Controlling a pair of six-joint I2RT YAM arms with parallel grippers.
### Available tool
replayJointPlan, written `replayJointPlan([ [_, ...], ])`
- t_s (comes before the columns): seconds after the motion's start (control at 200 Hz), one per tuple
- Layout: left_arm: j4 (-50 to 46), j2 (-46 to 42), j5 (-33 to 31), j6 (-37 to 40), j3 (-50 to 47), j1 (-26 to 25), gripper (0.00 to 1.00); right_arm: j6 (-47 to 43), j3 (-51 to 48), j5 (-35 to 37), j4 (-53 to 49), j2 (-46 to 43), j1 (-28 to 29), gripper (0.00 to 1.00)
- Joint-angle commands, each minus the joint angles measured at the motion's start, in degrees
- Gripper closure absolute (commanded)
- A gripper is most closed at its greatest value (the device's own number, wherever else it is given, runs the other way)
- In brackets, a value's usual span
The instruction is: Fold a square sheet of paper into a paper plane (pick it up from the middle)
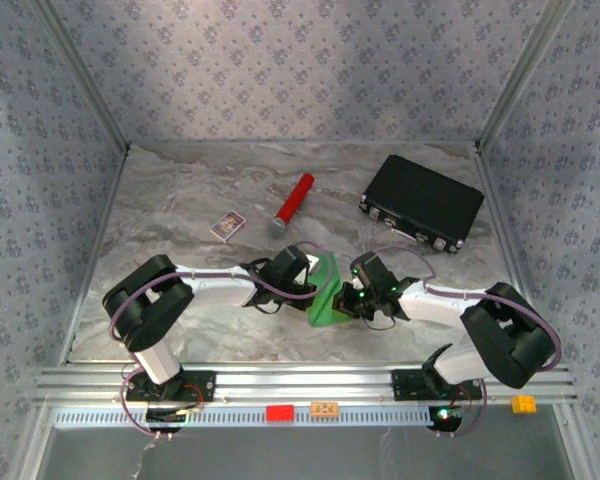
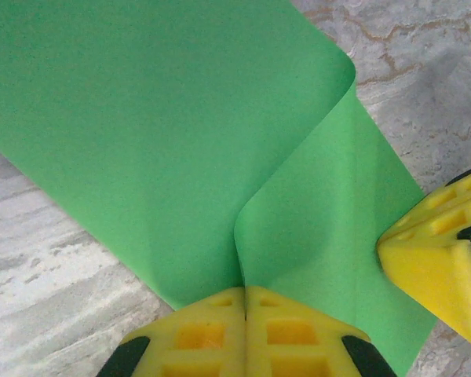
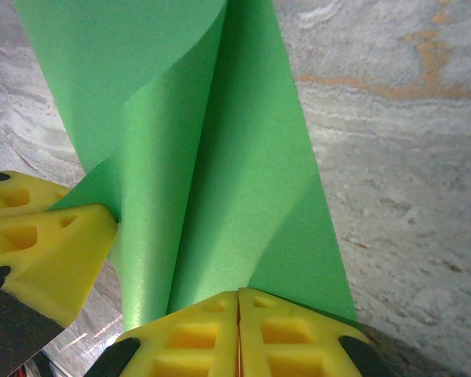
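The square sheet of paper [image 1: 326, 300] is bright green and lies curled between my two grippers, on the marble table near its front middle. My left gripper [image 2: 245, 289] is shut on one edge, where the sheet [image 2: 157, 126] bends into a soft fold. My right gripper [image 3: 238, 294] is slightly open at the opposite edge of the sheet [image 3: 220, 181]. The two grippers sit close together, the left one [image 1: 315, 283] left of the paper and the right one [image 1: 348, 300] right of it. The right gripper's yellow fingers [image 2: 436, 267] touch the paper's edge. A paper plane is out of view.
A red cylinder [image 1: 293, 203] and a small printed card [image 1: 227, 225] lie behind the grippers. A black case [image 1: 421, 201] sits at the back right. Patterned walls enclose the table [image 1: 180, 200] on three sides.
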Motion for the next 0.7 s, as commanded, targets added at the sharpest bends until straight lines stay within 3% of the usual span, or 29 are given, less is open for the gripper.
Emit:
replayJointPlan([
  [0.0, 1.09, 0.0, 0.74, 1.1, 1.85, 0.47, 1.0, 0.93, -1.05, 1.82, -3.02, -0.54, -0.42, 0.9],
  [0.695, 0.78, 1.79, 0.5, 1.98, 2.97, 0.45, 1.0, 0.85, -0.98, 1.89, -3.15, -0.85, -0.45, 0.9],
])
